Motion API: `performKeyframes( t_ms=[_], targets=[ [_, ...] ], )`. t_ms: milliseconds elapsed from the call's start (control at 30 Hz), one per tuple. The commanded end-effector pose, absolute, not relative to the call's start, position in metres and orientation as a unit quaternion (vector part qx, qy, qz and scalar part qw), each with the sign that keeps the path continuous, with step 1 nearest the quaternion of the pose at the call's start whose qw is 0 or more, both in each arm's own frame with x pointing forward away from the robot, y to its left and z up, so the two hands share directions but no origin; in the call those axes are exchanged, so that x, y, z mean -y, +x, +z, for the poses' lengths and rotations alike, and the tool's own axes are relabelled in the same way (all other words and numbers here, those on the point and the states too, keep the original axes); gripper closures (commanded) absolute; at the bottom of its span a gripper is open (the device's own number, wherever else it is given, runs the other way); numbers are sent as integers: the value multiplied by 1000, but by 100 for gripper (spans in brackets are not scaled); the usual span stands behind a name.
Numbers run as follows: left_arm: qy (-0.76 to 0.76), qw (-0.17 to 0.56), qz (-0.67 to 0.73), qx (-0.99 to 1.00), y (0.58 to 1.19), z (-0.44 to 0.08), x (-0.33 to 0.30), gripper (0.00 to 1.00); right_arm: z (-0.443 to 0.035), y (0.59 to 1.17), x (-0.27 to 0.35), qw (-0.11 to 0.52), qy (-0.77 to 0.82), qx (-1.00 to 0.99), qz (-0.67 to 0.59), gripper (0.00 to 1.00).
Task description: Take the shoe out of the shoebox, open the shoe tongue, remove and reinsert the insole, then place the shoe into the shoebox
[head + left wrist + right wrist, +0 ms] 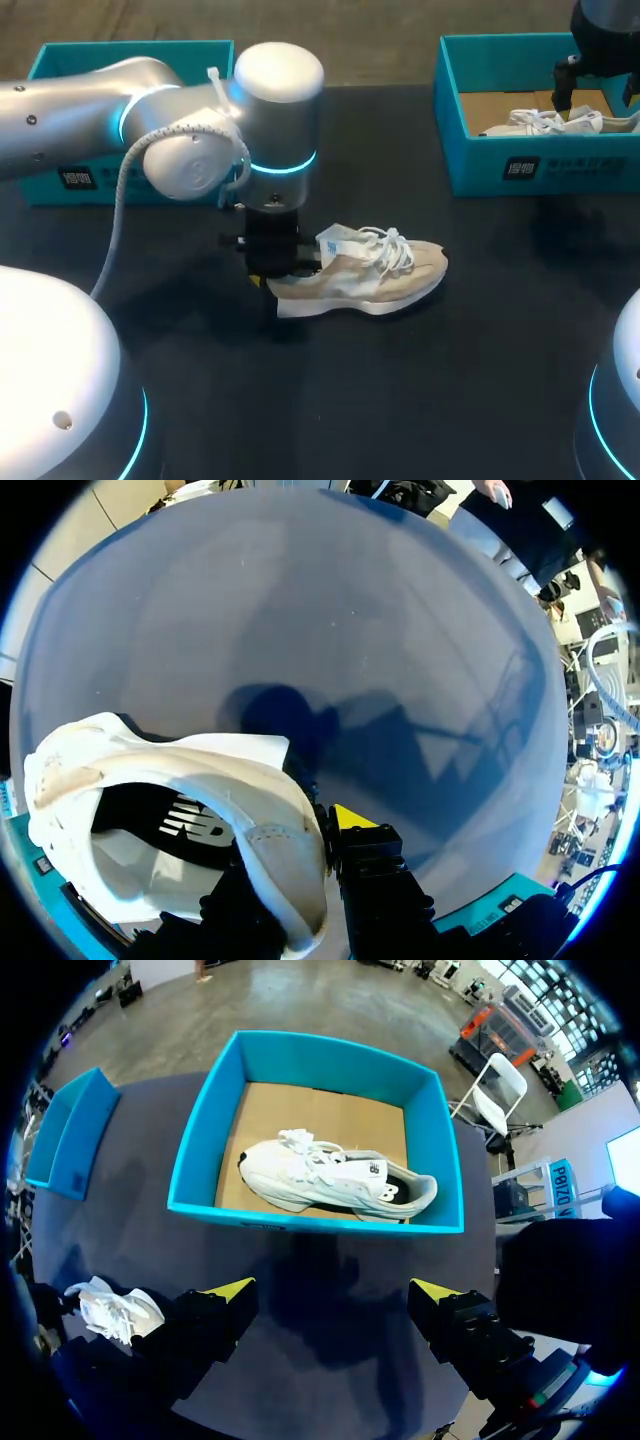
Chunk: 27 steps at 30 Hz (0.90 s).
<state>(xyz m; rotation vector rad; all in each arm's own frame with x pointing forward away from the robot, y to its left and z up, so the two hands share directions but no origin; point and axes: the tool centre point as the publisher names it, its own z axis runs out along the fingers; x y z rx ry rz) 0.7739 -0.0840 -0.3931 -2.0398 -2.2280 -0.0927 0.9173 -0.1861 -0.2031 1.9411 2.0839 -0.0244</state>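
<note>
A beige shoe (385, 275) lies on its sole on the dark table (400, 400), just below the middle of the head view. Its long axis runs left to right across the frame. The toe points right and tips slightly toward the upper right, and the heel is at the left end. The left gripper (272, 268) hangs straight down over that heel, so the shoe stretches away from it to the right. In the left wrist view, the white heel collar passes between the fingers, one yellow tip outside and the other finger seemingly inside the opening. It looks pinched, though the inner tip is hidden. The left arm is much the nearer to this shoe. The right gripper (330, 1295) hovers at the upper right of the head view, fingers spread wide and holding nothing. Under it, a white shoe (330, 1175) lies lengthwise in the teal shoebox (540, 165). The tongue and insole work would probably suit the free right arm.
</note>
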Motion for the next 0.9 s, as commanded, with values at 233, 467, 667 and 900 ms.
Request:
performKeyframes(
  t_ms=[233, 467, 667, 900],
  targets=[
    [-676, 69, -50, 731, 772, -395, 81, 85, -203, 917, 186, 147, 674, -723, -8, 0],
    [-672, 70, -43, 736, 770, -396, 80, 57, -203, 917, 186, 147, 674, -723, -8, 0],
    [-667, 57, -26, 743, 767, -385, 77, 0, -203, 917, 186, 147, 674, -723, -8, 0],
    [-658, 42, 4, 752, 766, -365, 78, 0, -203, 917, 186, 147, 674, -723, -8, 0]
  ],
)
